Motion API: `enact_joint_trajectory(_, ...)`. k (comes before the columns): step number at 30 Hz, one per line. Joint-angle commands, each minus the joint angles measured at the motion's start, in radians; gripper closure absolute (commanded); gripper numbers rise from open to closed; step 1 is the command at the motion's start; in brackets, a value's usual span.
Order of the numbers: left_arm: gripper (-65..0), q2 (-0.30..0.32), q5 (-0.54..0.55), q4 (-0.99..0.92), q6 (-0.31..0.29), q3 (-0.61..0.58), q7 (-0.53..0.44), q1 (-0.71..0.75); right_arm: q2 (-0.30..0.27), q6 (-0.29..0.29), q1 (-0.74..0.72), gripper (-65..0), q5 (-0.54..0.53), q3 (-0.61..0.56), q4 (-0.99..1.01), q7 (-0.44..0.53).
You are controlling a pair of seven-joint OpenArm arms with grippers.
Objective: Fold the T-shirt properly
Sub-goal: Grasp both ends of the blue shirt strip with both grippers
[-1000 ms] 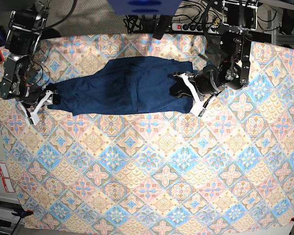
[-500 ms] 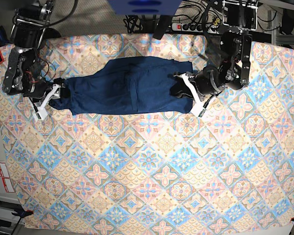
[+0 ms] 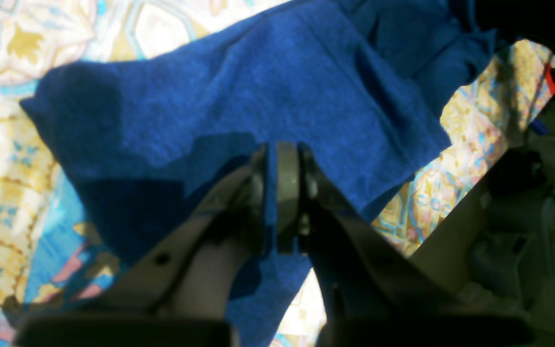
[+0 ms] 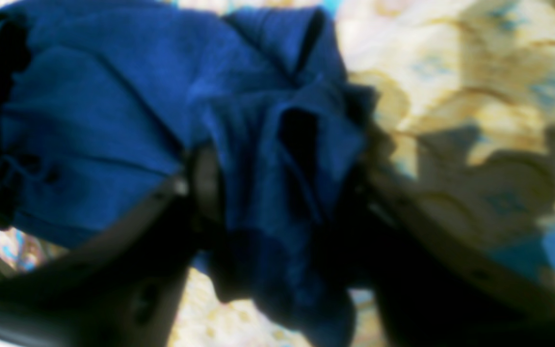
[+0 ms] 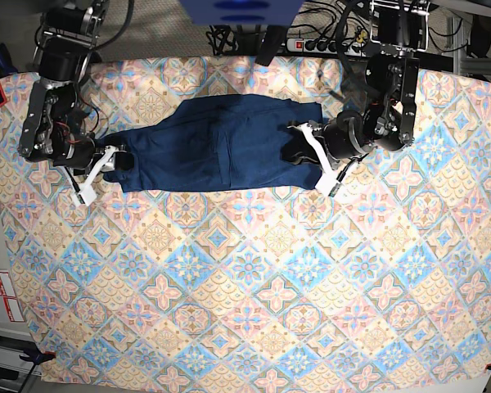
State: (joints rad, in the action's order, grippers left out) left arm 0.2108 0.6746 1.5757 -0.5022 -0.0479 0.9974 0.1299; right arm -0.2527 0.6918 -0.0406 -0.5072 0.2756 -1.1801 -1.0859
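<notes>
Dark navy-blue knit T-shirt (image 5: 217, 154) lies on patterned table (image 5: 245, 286). Left gripper (image 3: 277, 193) fingers are shut above it. Right gripper (image 4: 282, 193) fingers straddle bunched fabric, half-wide; grip unclear.

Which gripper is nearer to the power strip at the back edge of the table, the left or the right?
The left. The left gripper, shut above the T-shirt, sits just below the power strip. The right gripper is across the table, at the shirt's other end.
</notes>
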Motion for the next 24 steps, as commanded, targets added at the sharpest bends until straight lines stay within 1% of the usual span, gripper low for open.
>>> enact_joint_trajectory(1, -2.0, 0.002, 0.017, 0.019, -0.006, 0.006, -0.016, -0.009, -0.010, 0.006, -0.015, -21.3, -0.018, 0.001, -0.013, 0.005)
enact_joint_trajectory(5, -2.0, 0.002, 0.017, 0.019, -0.006, 0.007, -0.018, -0.008, -0.009, 0.006, -0.017, -6.3, -0.018, 0.003, -0.011, -0.001)
enact_joint_trajectory(7, -1.9, 0.002, 0.017, 0.019, -0.006, 0.007, -0.018, -0.008, -0.010, 0.006, -0.018, -0.8, -0.020, 0.011, -0.016, -0.003)
enact_joint_trajectory(9, -1.8, 0.002, 0.017, 0.019, -0.006, 0.007, -0.019, -0.008, -0.013, 0.006, -0.015, -0.6, -0.052, 0.012, -0.025, -0.004)
enact_joint_trajectory(13, -1.7, 0.002, 0.017, 0.019, -0.006, 0.009, -0.019, -0.006, -0.021, 0.006, -0.014, -0.7, -0.225, 0.012, -0.028, -0.043)
enact_joint_trajectory(15, -1.7, 0.002, 0.017, 0.019, -0.006, 0.009, -0.019, -0.005, -0.040, 0.006, -0.012, -0.7, -0.319, 0.006, -0.062, -0.053)
enact_joint_trajectory(17, -1.7, 0.003, 0.017, 0.019, -0.006, 0.009, -0.019, -0.005, -0.043, 0.006, -0.012, -0.7, -0.380, 0.003, -0.119, -0.056)
enact_joint_trajectory(19, -1.7, 0.005, 0.017, 0.019, -0.006, 0.009, -0.019, -0.003, -0.043, 0.006, -0.011, -0.7, -0.393, 0.001, -0.185, -0.069)
enact_joint_trajectory(21, -1.7, 0.005, 0.017, 0.021, -0.006, 0.016, -0.019, 0.007, -0.040, 0.006, -0.011, -0.7, -0.393, 0.001, -0.243, -0.102)
enact_joint_trajectory(24, -1.7, 0.005, 0.017, 0.047, -0.006, 0.075, -0.018, 0.027, -0.007, 0.006, -0.003, -0.7, -0.394, -0.005, -0.334, -0.155)
